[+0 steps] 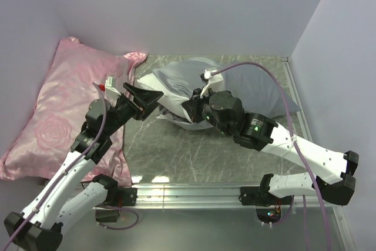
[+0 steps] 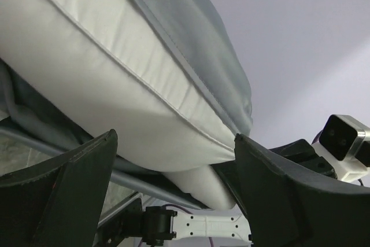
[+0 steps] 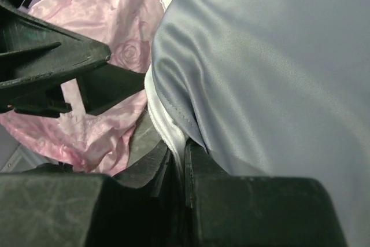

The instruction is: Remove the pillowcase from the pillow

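right end effector (image 3: pixel 178 150) pinches pillow (image 3: pixel 159 121), left end effector (image 1: pixel 144 98) gapes alongside.

Your top view hangs high behind the rig, looking down and forward over the whole table (image 1: pixel 194 151) to the back wall (image 1: pixel 194 10). Your left wrist camera sits high and tight, peering roughly level between its own fingers (image 2: pixel 75 189) at the pillow (image 2: pixel 115 85). Your right wrist camera is jammed against the pillowcase (image 3: pixel 272 73), facing the left gripper (image 3: pixel 124 69), and both wrist views share that pillow corner.
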Motion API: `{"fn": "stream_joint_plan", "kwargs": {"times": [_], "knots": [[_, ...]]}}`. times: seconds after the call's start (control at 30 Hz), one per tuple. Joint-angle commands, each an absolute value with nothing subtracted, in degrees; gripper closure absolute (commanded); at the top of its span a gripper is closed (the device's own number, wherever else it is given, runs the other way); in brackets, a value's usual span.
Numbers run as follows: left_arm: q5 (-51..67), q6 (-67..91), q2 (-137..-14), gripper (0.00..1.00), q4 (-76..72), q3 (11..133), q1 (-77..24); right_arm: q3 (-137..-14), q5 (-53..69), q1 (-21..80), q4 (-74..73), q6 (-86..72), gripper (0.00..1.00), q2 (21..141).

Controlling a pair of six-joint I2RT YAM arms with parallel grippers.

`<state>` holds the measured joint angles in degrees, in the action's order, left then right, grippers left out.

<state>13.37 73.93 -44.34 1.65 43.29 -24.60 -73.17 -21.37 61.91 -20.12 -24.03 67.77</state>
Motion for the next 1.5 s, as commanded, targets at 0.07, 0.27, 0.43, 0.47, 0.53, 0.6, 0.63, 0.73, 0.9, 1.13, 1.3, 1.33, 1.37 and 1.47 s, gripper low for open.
{"fn": "stream_joint_plan", "kwargs": {"times": [0.07, 0.27, 0.43, 0.47, 0.53, 0.6, 0.63, 0.73, 0.9, 1.13, 1.3, 1.33, 1.37, 1.47], "knots": [[9.84, 77.34, -42.27, 0.20, 5.97, 43.15, -25.22, -76.64, -26.10, 63.01, -12.30, -23.82, 1.00, 67.32], [8.79, 80.07, -41.92, 0.17, 3.86, 40.52, -25.75, -76.55, -28.74, 65.56, -11.60, -23.20, 1.00, 67.41], [8.53, 82.17, -44.47, 0.16, 1.06, 39.12, -25.75, -76.64, -31.99, 68.37, -11.78, -21.89, 1.00, 67.85], [8.79, 82.53, -44.99, 0.16, 0.36, 38.94, -25.75, -76.38, -32.69, 68.73, -11.60, -21.97, 1.00, 67.68], [9.84, 83.14, -46.49, 0.14, -3.16, 38.24, -25.66, -75.94, -33.31, 69.43, -11.43, -21.89, 1.00, 67.68], [10.02, 83.32, -47.54, 0.12, -4.30, 38.23, -25.75, -75.50, -34.10, 70.05, -11.16, -21.80, 1.00, 67.76], [10.28, 83.41, -48.33, 0.11, -5.44, 38.06, -25.75, -75.24, -34.28, 70.31, -11.25, -21.88, 1.00, 67.76], [10.99, 83.67, -50.18, 0.07, -6.85, 38.06, -25.75, -74.97, -34.89, 71.28, -10.90, -21.62, 1.00, 67.76], [10.11, 84.02, -49.49, 0.05, -9.31, 36.92, -25.75, -75.24, -37.52, 73.82, -11.34, -21.09, 1.00, 69.26], [9.67, 83.32, -49.13, 0.01, -8.61, 37.71, -25.58, -74.09, -39.02, 75.76, -10.90, -21.44, 1.00, 70.22], [9.23, 82.97, -49.13, 0.01, -9.31, 37.79, -25.23, -73.74, -39.99, 76.90, -11.16, -21.53, 1.00, 70.84], [9.40, 82.88, -49.30, 0.01, -9.75, 37.79, -25.05, -73.57, -40.08, 77.08, -11.16, -21.62, 1.00, 70.75], [9.49, 82.79, -49.39, 0.01, -9.93, 37.88, -25.05, -73.48, -40.08, 77.43, -11.08, -21.71, 1.00, 70.93], [9.93, 81.92, -49.40, 0.01, -10.90, 38.14, -24.70, -72.95, -40.25, 77.96, -11.07, -21.97, 1.00, 71.45]]}}
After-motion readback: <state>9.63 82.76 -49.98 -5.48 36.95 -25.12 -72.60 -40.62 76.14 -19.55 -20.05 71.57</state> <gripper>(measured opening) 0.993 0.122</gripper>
